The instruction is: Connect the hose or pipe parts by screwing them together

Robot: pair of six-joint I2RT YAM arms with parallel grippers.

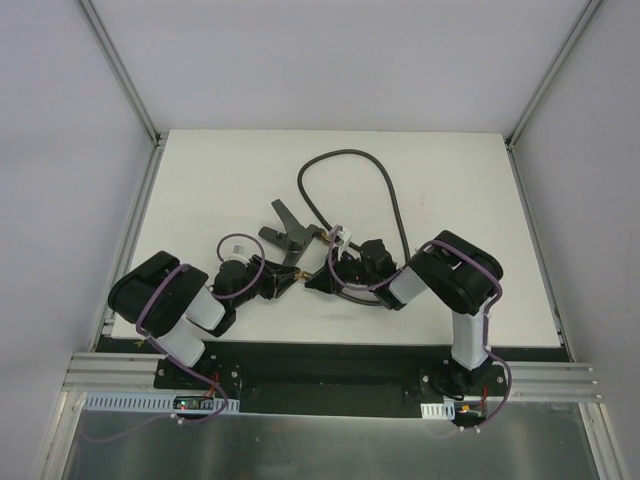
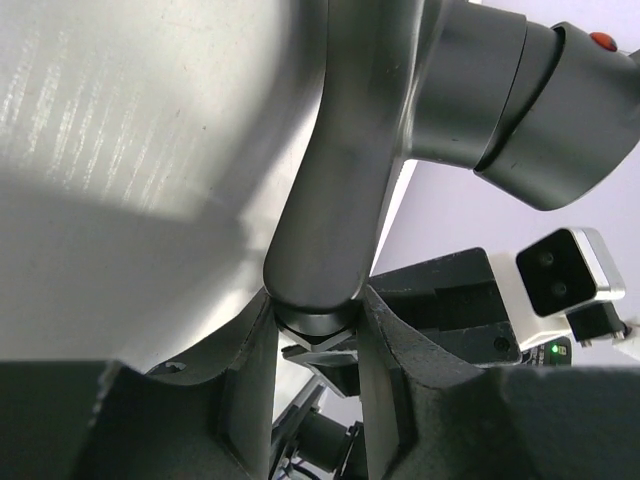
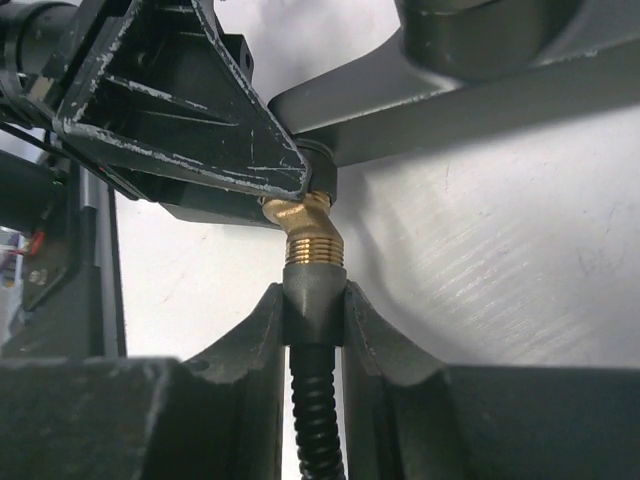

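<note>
Forked fitting (image 1: pixel 288 232): one grey leg is pinched between the pressed-in fingers of the left gripper (image 2: pixel 315 322). The right gripper (image 3: pixel 315 305), just beside the fitting, is clamped on the grey collar of the hose (image 1: pixel 352 153), directly behind its brass end (image 3: pixel 315 250). That end touches the fitting's brass tip (image 3: pixel 290 212). The rest of the hose loops away beyond the fitting. The two brass parts meet at a visible angle, not in line. Judged risk: turning from this pose cross-threads or jams the joint, the cause being that misalignment. Second risk: twist building in the hose loop slips the collar in the jaws or drags the fitting askew.
</note>
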